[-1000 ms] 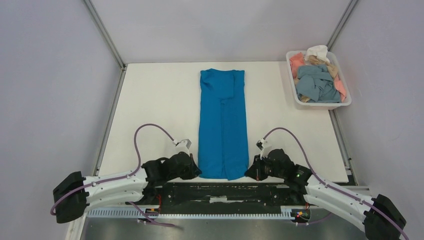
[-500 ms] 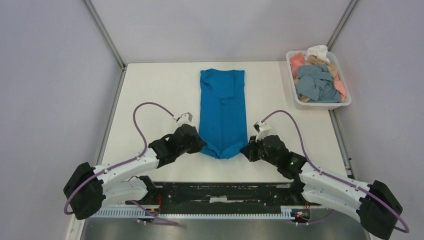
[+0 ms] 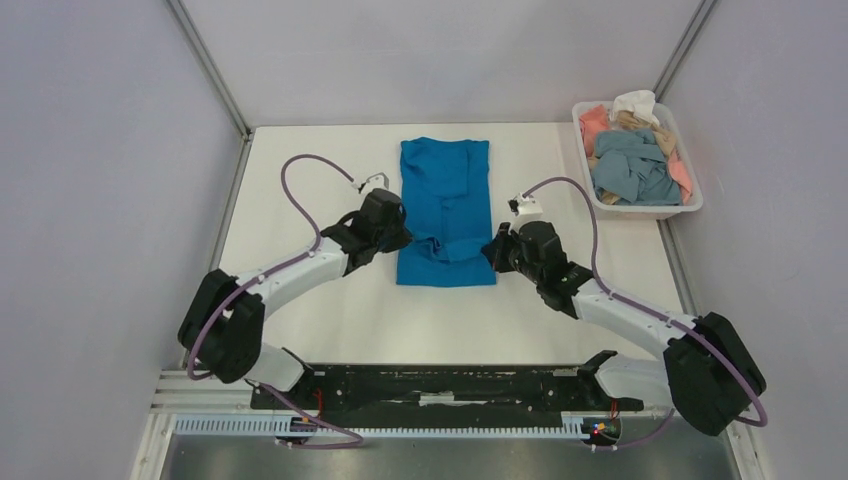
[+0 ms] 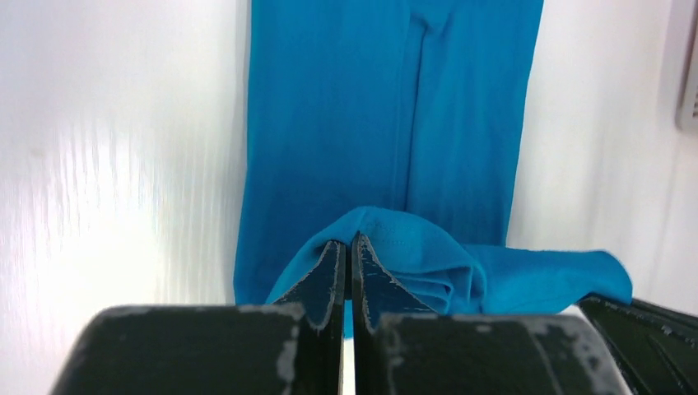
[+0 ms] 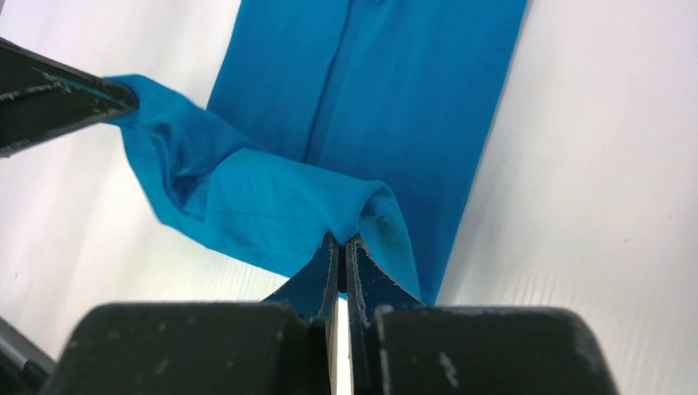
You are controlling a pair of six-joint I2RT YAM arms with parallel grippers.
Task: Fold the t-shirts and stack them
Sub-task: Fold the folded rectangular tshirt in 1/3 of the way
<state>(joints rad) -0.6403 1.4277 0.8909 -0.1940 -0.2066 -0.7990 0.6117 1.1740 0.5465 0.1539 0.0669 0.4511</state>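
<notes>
Left tool [image 4: 347, 247] and right tool [image 5: 341, 243] are each clamped on a hem corner of the bright blue t-shirt [image 3: 445, 200]. In both wrist views the cloth is bunched between jaws that stand almost together.

A second ago the shirt lay at full length as a narrow strip down the middle of the desk [image 3: 320, 180], with its hem at the near edge. Half a second ago the hem had been lifted and carried part of the way up. Now both tools reach well forward and hold the hem over the middle of the shirt, and a fold line has formed at the near end. The collar end lies flat at the far side, unmoved.

I judge the end-to-end fold about half done, with the hem yet to be laid down toward the collar. The carried edge sags between the two tools and looks rumpled. From above it is hard to tell whether it touches the layer beneath.

Other shirts [image 3: 630, 165], grey-blue, salmon, tan and white, lie heaped in the white tray [image 3: 640, 208] at the far right, well apart.
</notes>
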